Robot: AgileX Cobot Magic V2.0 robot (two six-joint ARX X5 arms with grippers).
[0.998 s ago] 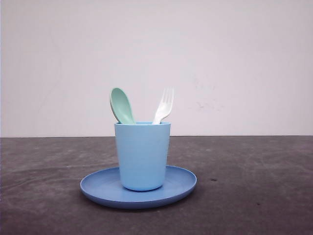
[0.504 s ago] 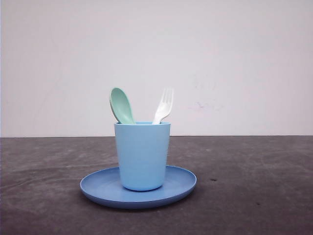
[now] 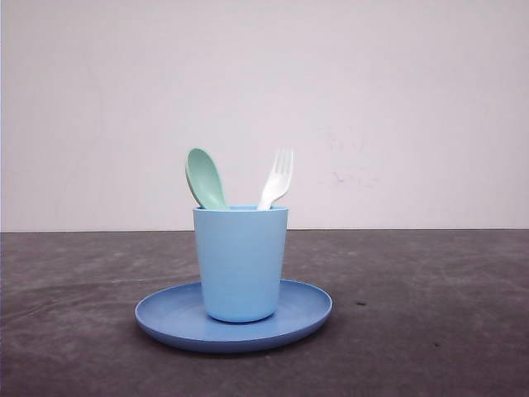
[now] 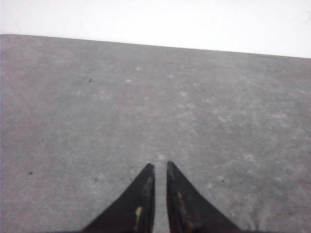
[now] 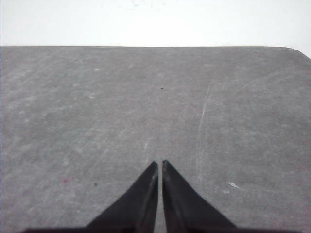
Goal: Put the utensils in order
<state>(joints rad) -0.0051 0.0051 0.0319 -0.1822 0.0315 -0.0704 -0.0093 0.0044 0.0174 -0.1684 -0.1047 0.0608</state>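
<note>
We see one small white plastic fork [image 3: 278, 177] and one mint-green plastic spoon [image 3: 205, 178] standing side by side, a gap between them, in one light blue plastic cup [image 3: 240, 263], fork tines and spoon bowl above its rim. The cup stands upright at the middle of one round blue plate [image 3: 306, 308]. The dark grey surface [image 3: 430, 314] lies bare on both sides of the plate, out to its far edge at the white wall [image 3: 397, 99]. Our left hand [image 4: 160, 167] and right hand [image 5: 160, 163] each hover over bare surface, fingers nearly together, holding nothing.
</note>
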